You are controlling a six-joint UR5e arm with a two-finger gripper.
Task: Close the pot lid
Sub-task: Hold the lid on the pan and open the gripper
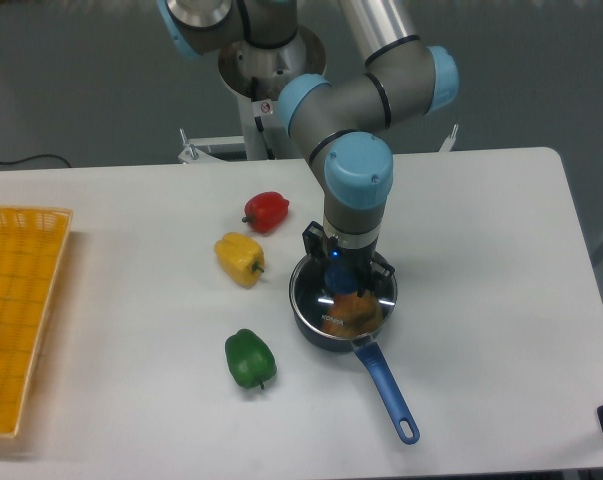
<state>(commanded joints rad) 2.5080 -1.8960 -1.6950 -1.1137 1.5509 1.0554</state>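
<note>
A white table (481, 230) stands before a plain grey wall (71, 80), under even light.

We have one fixed camera, set high at the table's (501, 250) front edge, facing the arm's base (271, 65), perhaps at middling distance.
</note>
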